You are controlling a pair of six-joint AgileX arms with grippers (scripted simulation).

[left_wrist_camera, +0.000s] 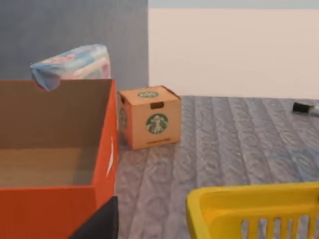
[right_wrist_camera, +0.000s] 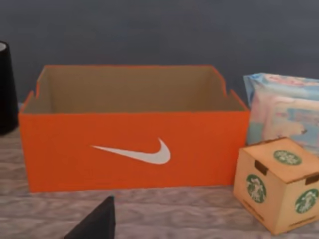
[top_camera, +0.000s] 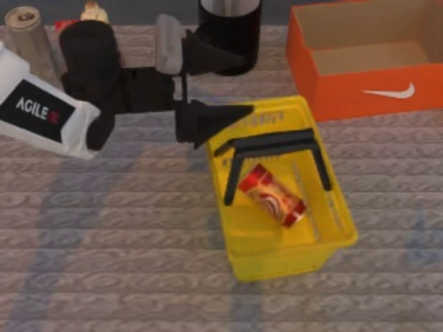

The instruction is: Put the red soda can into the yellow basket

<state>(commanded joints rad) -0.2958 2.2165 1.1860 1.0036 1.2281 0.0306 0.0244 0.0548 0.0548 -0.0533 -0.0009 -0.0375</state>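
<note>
On grey woven tabletop, the red soda can (top_camera: 272, 196) is seen lying inside the yellow basket (top_camera: 294, 261), so the left gripper (top_camera: 246, 84), spread empty at its far-left corner, is best lifted clear of the handles.

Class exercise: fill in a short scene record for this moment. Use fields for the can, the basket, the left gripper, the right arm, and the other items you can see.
can: red soda can lies on its side inside the basket
basket: yellow basket, right of table centre, black handles up
left gripper: left gripper open, empty, over the basket's far-left corner
right arm: not in the top view
other items: orange shoebox behind the basket; small cardboard box and a soft pastel packet beside it; silver-grey can at far left
task state: can already in basket
</note>
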